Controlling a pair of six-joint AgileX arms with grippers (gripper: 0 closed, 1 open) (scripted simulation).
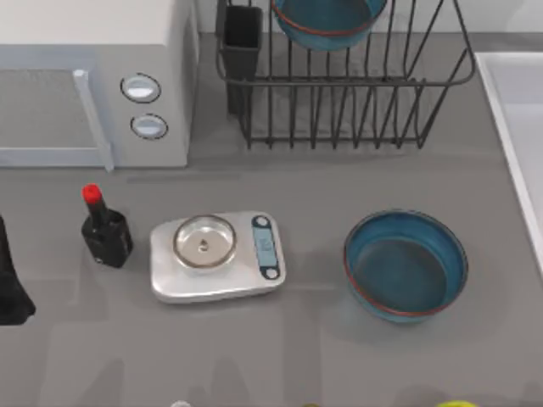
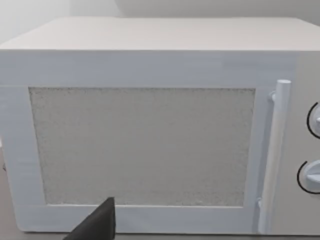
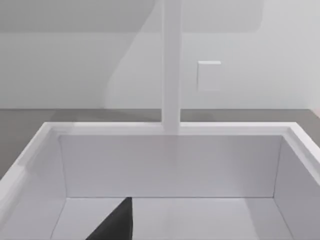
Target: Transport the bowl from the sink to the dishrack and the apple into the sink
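Observation:
One teal-blue bowl (image 1: 405, 264) with a red-brown rim sits upright on the grey table, right of the middle and just left of the white sink (image 1: 516, 127). A second alike bowl (image 1: 327, 21) stands in the black wire dishrack (image 1: 339, 93) at the back. The apple is out of view. In the right wrist view a dark part of my right gripper (image 3: 116, 222) hangs over the sink (image 3: 170, 165), whose white floor is bare where it shows. A dark part of my left gripper (image 2: 99, 224) faces the microwave door (image 2: 142, 145); my left arm (image 1: 10, 288) is at the table's left edge.
A white microwave (image 1: 93, 85) fills the back left. A black bottle with a red cap (image 1: 105, 229) and a silver kitchen scale (image 1: 217, 256) stand in front of it. The dark utensil cup (image 1: 242, 38) is at the rack's left corner. A yellow-green object (image 1: 458, 404) peeks in at the front edge.

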